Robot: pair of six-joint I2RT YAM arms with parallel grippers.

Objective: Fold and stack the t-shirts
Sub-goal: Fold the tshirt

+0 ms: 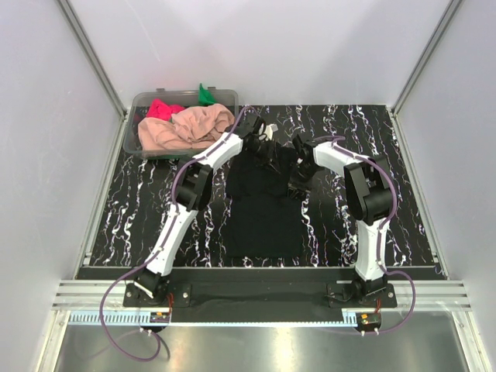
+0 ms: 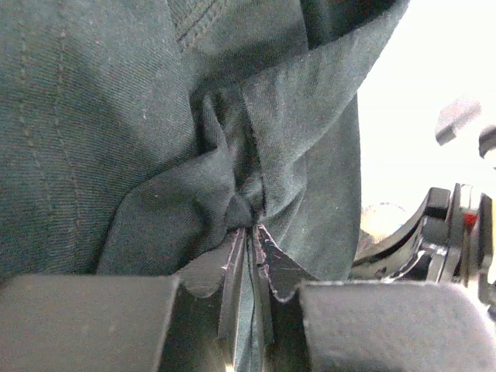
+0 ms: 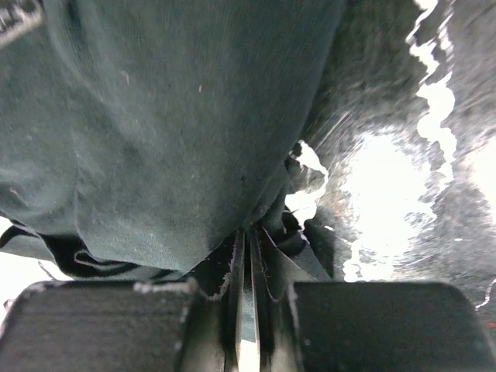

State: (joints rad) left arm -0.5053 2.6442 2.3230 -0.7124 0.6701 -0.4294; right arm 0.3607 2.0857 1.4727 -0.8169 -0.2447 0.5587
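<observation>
Black cloth occupies the centre of the marbled table (image 1: pixel 341 232): the black t-shirt (image 1: pixel 263 213) lies between the two arms, its near edge just beyond their bases and its body running away from them as a roughly flat rectangle. The far end of the garment is bunched and lifted where both arms reach in over it.

The left gripper (image 2: pixel 248 231) is clenched on a pinch of the black t-shirt. In the left wrist view the fingers (image 2: pixel 229 267) stand almost together, a thin fold of cloth runs down between them, and the fabric gathers into a tight knot of creases directly above the tips.

The right gripper (image 3: pixel 248 232) is likewise clamped on the black t-shirt. In the right wrist view its jaws meet on the edge of the cloth, which hangs over them in a smooth sheet, with the table showing to the right.

At the far left corner stands the clear tub (image 1: pixel 133 130). It holds the peach-pink t-shirt (image 1: pixel 182 128), heaped within the right-hand rim, the pink-red t-shirt (image 1: pixel 161 108) behind it, and the green t-shirt (image 1: pixel 205 94) at the back.
</observation>
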